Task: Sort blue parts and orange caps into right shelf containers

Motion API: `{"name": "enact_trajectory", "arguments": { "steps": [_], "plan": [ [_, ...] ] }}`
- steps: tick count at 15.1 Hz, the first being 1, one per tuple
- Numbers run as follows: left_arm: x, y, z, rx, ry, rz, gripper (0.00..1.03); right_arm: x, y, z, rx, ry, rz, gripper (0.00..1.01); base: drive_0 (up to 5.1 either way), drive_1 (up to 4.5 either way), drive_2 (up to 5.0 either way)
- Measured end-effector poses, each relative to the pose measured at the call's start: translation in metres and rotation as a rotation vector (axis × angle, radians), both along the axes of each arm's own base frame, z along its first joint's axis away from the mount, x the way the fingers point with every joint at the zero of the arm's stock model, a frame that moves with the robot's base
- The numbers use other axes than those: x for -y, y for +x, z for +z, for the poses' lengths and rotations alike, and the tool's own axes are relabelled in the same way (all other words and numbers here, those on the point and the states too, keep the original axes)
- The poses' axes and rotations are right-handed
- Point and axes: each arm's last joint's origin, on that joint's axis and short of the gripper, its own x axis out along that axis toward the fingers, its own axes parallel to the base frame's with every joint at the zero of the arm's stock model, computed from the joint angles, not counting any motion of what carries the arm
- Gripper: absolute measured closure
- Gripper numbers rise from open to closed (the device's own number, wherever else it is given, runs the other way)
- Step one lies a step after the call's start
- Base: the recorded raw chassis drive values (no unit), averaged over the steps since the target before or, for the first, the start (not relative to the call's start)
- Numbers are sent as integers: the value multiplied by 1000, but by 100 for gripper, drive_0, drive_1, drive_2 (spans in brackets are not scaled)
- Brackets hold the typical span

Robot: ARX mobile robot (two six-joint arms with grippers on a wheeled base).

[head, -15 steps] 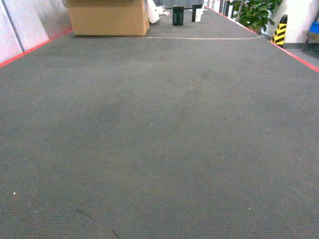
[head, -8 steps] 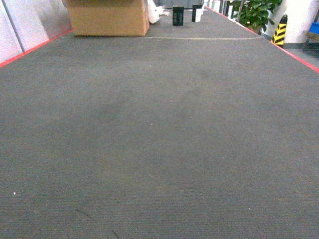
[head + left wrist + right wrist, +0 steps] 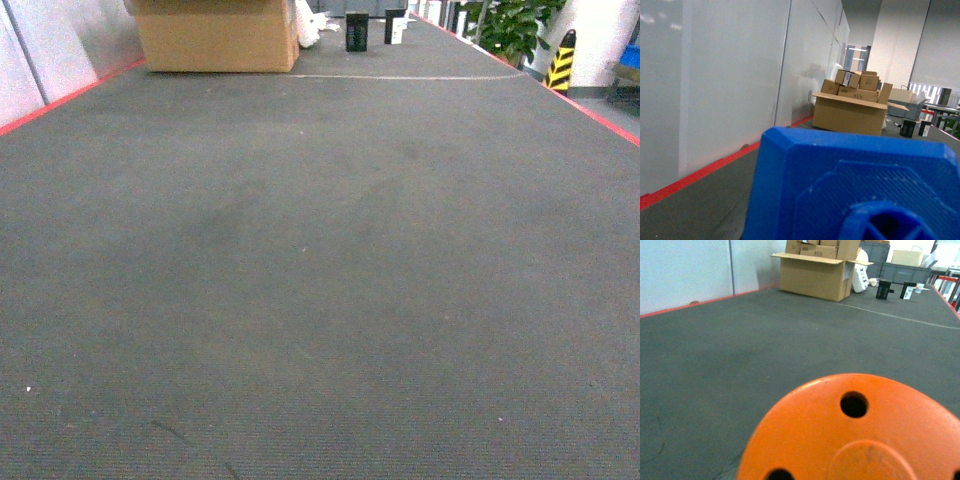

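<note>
- On your left, the left wrist view is filled along its lower edge by a blue part (image 3: pixel 850 185) with a ribbed, angular face and a round hub at the bottom. It sits right against the lens, yet no fingers show, so you cannot tell how wide that gripper stands or whether it grips the piece.
- Behind the blue part you get a white wall (image 3: pixel 715 85) running off to the left, a red floor line (image 3: pixel 700 172) at its foot, and an open cardboard box (image 3: pixel 850 114) with smaller cartons stacked in it.
- In the middle, your head view shows only dark grey carpet (image 3: pixel 320 300) — neither arm and neither gripper enters it. The same cardboard box (image 3: pixel 215 35) sits at the far left, two small black stands (image 3: pixel 357 30) beside it, and a yellow-and-black post (image 3: pixel 562 60) with a green plant (image 3: pixel 510 25) at the far right.
- On your right, the right wrist view has an orange cap (image 3: pixel 850 435) pressed close to the camera, a round face with small dark holes. Again no fingers are visible, so their opening cannot be told.
- Only the wrist views show the two task pieces; only the head view shows the post and plant.
</note>
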Motion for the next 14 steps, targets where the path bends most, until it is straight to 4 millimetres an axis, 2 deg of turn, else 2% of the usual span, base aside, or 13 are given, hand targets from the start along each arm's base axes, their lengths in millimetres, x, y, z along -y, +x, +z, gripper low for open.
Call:
{"name": "enact_trajectory", "arguments": {
  "steps": [14],
  "plan": [
    [0,0,0,0,0,0,57,-2,-8,-3,-37,-4,34,59,0,0,0]
  ]
}}
